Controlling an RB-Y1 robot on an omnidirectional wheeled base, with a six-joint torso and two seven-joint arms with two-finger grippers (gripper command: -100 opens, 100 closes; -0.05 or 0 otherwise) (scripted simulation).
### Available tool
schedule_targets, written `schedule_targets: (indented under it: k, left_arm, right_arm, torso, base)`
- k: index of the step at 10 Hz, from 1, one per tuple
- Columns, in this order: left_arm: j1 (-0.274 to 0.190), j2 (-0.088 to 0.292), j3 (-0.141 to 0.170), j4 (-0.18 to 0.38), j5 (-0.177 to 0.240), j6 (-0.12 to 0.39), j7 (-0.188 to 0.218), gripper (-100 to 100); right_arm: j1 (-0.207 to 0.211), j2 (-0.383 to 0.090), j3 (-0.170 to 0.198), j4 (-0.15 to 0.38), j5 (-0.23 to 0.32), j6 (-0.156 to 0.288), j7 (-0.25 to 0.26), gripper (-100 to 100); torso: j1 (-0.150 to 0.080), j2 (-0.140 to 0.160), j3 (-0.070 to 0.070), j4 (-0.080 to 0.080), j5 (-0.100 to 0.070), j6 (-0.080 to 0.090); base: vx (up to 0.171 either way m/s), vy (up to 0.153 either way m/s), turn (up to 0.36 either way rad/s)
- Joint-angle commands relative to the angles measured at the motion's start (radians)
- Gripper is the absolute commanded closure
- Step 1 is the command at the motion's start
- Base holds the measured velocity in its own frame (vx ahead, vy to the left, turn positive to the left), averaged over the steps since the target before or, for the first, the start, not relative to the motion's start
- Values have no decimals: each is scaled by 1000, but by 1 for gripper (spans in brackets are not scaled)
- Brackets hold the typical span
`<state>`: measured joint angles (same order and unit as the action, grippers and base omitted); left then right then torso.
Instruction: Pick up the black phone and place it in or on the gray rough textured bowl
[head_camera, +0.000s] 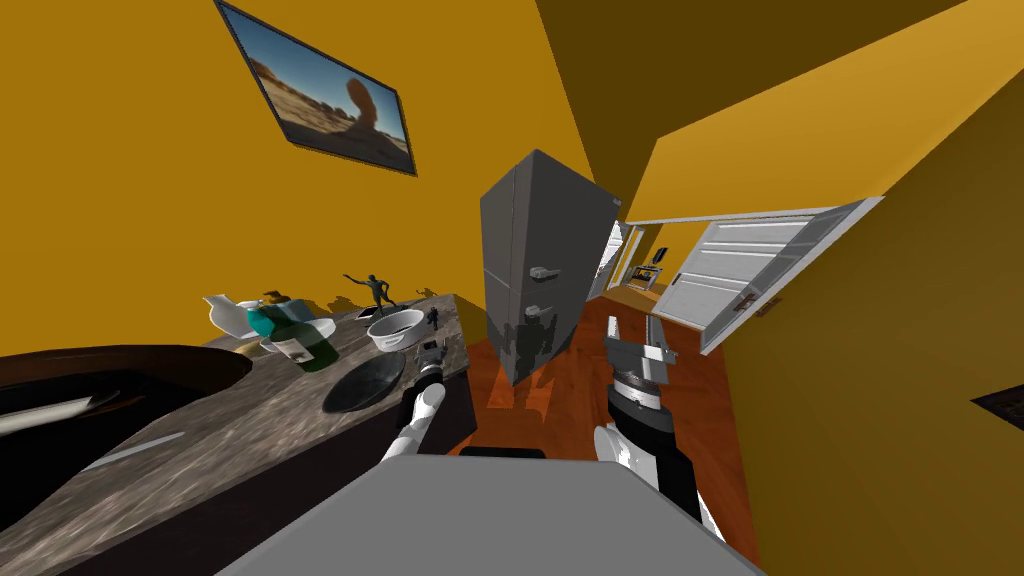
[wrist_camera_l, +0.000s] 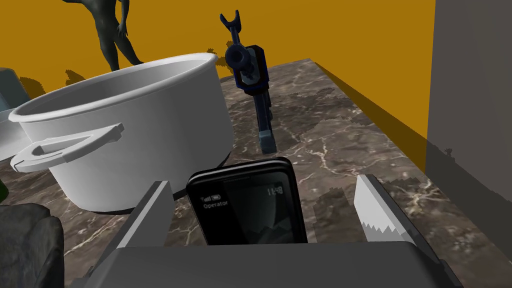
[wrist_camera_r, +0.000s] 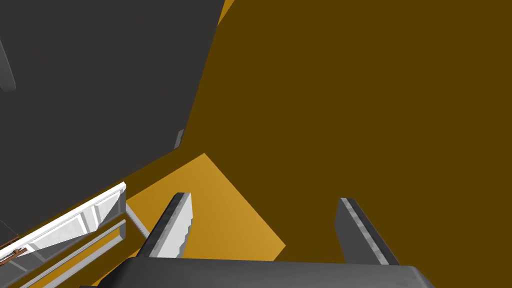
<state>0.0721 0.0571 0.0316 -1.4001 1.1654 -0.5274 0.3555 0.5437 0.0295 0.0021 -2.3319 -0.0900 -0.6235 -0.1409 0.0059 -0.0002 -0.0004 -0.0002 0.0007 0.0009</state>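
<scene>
The black phone (wrist_camera_l: 247, 205) lies screen up on the marbled brown counter (wrist_camera_l: 340, 150), its display reading "Operator". It sits between the fingers of my left gripper (wrist_camera_l: 264, 184), nearer one finger and with a wide gap to the other; the gripper is open. The head view has this gripper (head_camera: 432, 352) at the counter's end, next to a dark grey rough bowl (head_camera: 365, 383). A rough grey edge (wrist_camera_l: 25, 245), probably that bowl, lies beside the gripper. My right gripper (head_camera: 635, 338) hangs open over the floor, away from the counter.
A white pot (wrist_camera_l: 125, 135) with a side handle stands just beyond the phone. A dark blue toy (wrist_camera_l: 252, 85) is propped past it. A dark figurine (head_camera: 375, 290), a green bottle (head_camera: 300, 340) and white jugs sit farther along. A grey fridge (head_camera: 535, 260) stands beyond the counter's end.
</scene>
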Motion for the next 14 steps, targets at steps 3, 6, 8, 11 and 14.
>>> schedule_targets:
  k: [3,6,8,11,14]
  left_arm:
    - [-3,0,1,2,2,-1,-3,100]
    - [-3,0,1,2,3,-2,-2,100]
    - [40,0,-16,-25,-28,-1,29,100]
    - [99,-8,-34,-69,-66,5,60,100]
    - [187,-19,-62,-135,-122,15,106,100]
  right_arm:
    - [0,0,0,0,0,0,0,0]
    - [0,0,0,0,0,0,0,0]
    - [0,0,0,0,0,0,0,0]
    - [0,0,0,0,0,0,0,0]
    - [0,0,0,0,0,0,0,0]
  torso:
    - [0,-3,-2,-1,0,0]
    - [-1,-5,-3,-2,0,0]
    - [-1,-5,-3,-2,0,0]
    - [-1,-9,-6,-4,1,-1]
    - [0,-10,-7,-5,2,-1]
  base:
    - [-8,1,-5]
    - [0,0,0]
    - [28,-4,42]
    - [67,-14,59]
    - [76,-3,69]
